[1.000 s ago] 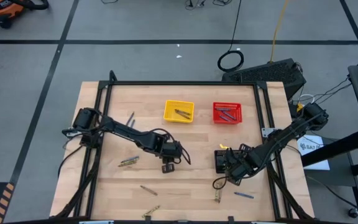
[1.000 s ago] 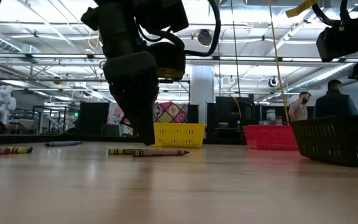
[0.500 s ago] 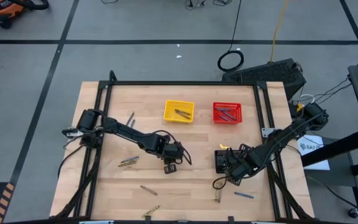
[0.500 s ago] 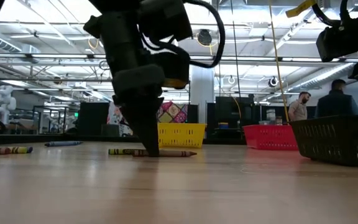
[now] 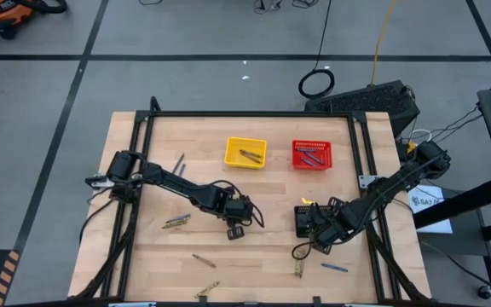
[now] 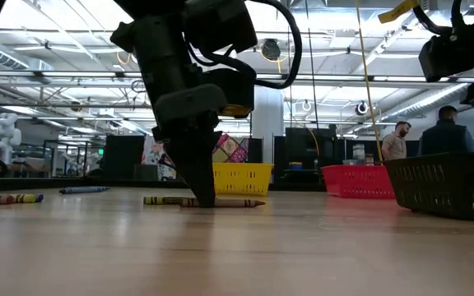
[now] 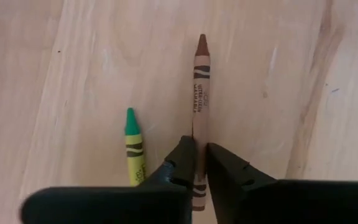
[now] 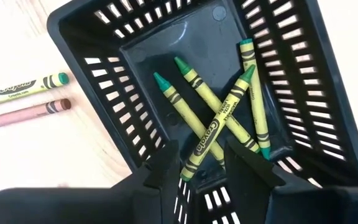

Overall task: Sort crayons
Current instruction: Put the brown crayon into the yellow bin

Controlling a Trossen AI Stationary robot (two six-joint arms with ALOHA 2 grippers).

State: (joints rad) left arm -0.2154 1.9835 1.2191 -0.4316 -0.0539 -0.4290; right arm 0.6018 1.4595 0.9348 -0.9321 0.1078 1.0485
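Pincers at work: left pincer (image 7: 201,163) pinched on a brown crayon (image 7: 201,93) lying flat mid-table (image 5: 143,256), green-tipped crayon (image 7: 133,146) just beside. Lift straight up w/o nudging the neighbour. Right pincer (image 8: 204,163) hangs over the black basket (image 8: 98,62), fingers apart around a yellow-green crayon (image 8: 219,124).

Left gripper (image 5: 236,231) low at table (image 5: 271,196) centre, jaws astride brown crayon (image 7: 200,93); green-tipped crayon (image 7: 133,149) lies just beside, crowding that flank. Open wood beyond the brown tip. Right gripper (image 5: 316,232) hangs over black basket (image 8: 166,74) near the right edge, blocking entry from above. Yellow basket (image 5: 245,153) and red basket (image 5: 312,155) sit toward the far edge; wood between them and the centre bare.
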